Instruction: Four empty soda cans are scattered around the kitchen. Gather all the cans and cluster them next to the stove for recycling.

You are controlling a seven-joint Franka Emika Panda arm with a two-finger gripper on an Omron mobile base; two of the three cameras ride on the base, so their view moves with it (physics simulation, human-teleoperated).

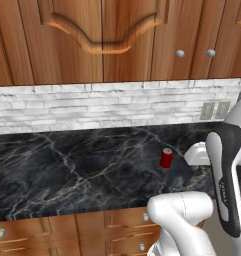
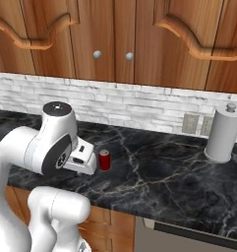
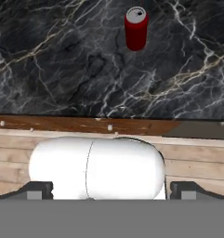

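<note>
Can stands upright on the black marble counter, well ahead of your gripper, whose dark fingertips sit spread wide at the bottom of the hand view, holding nothing. You see it alone, back from the counter's front edge. Behind it runs the white brick wall under wood cabinets; a grey paper-towel holder stands far right.

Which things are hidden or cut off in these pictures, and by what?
- Counter: its right part is hidden by the arm in the left base view.
- Wall outlets: partly covered by the arm there.
- Soda can: its label is too small to read in the hand view.
</note>
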